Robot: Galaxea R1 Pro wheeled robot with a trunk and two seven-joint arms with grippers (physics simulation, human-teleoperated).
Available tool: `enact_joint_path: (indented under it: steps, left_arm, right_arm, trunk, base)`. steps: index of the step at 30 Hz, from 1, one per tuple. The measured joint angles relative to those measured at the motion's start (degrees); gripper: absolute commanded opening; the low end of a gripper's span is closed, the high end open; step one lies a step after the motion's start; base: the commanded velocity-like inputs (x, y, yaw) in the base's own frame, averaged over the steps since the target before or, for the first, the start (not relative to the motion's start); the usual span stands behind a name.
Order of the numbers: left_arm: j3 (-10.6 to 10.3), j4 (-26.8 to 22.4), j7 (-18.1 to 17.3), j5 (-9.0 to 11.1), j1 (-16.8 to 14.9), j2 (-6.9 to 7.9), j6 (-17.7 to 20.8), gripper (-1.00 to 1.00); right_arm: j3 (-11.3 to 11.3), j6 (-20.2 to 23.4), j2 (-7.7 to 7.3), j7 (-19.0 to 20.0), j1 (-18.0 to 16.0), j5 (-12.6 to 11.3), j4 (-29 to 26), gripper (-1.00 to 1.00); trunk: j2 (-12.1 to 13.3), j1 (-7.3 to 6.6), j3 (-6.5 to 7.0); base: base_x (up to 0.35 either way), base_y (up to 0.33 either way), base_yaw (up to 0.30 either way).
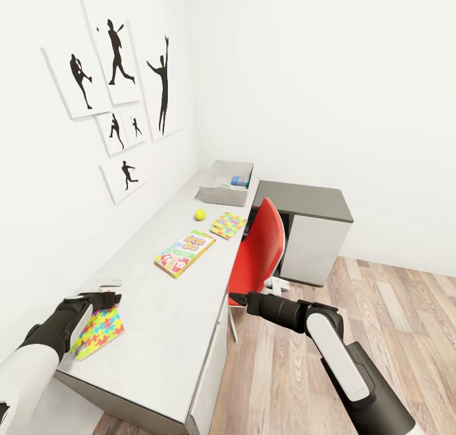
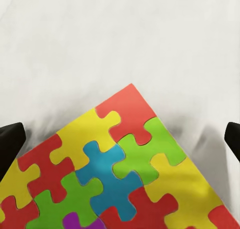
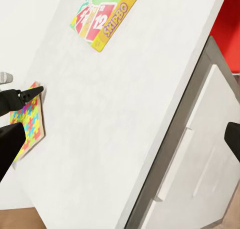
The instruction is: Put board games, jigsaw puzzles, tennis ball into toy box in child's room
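I see the SKIP-BO board game [image 1: 184, 253] lying flat on the light-grey counter [image 1: 164, 321], roughly mid-length, its white, red and yellow lid up. Beyond it sits the tennis ball [image 1: 199, 214], small and yellow-green, with one jigsaw puzzle [image 1: 228, 225] just beside it, flat near the counter's front edge. Further past the SKIP-BO box stands the toy box [image 1: 223, 185], a shallow grey bin at the far end by the wall, with a small blue board game [image 1: 239, 181] inside. Nearer to me than the SKIP-BO box, the second jigsaw puzzle [image 1: 98, 332] lies flat on the counter.
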Motion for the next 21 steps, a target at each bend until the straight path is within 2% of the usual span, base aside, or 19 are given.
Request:
enact_joint_path:
  steps: [21]
  left_arm:
    - [0.0,0.0,-0.1,0.0,0.0,0.02,0.1,1.0]
  right_arm:
    - [0.1,0.0,0.0,0.0,0.0,0.0,0.0,1.0]
  trunk:
    - [0.0,0.01,0.0]
  base:
    - [-0.067,0.0,0.0]
